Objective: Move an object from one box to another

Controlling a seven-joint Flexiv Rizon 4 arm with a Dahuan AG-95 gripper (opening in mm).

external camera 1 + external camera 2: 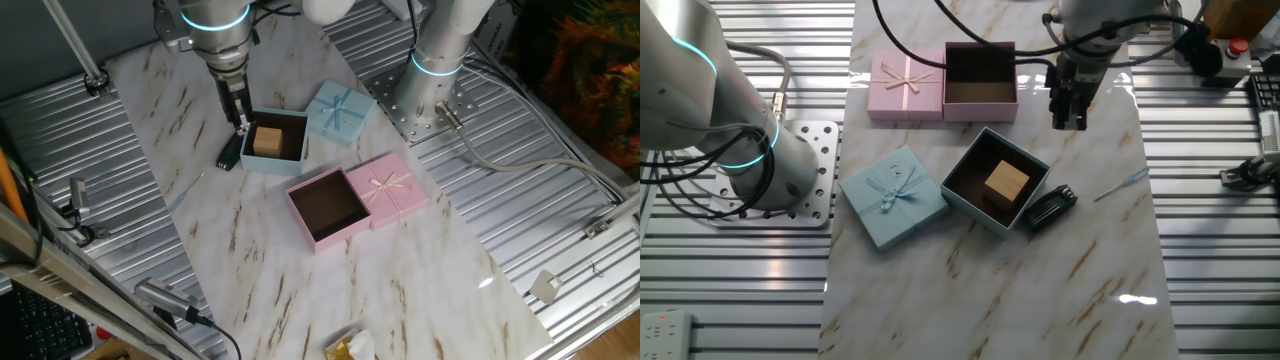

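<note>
One fixed view gives us the light-blue box (pixel 277 146) as our landmark, and we read from left to right. Just left of that box, above its edge, hangs the gripper (pixel 241 125), fingers pointing down and holding nothing; they are together. Below it, touching the box's left wall, lies a small black object (pixel 229 154). Inside the box, on its dark floor, sits the tan block (pixel 267 140). To the box's right, touching its corner, we see the light-blue lid (pixel 339 110) with a bow. Below that lid stands the pink box (pixel 327 209), open and bare inside, with the pink lid (pixel 393 190) touching its right side.
</note>
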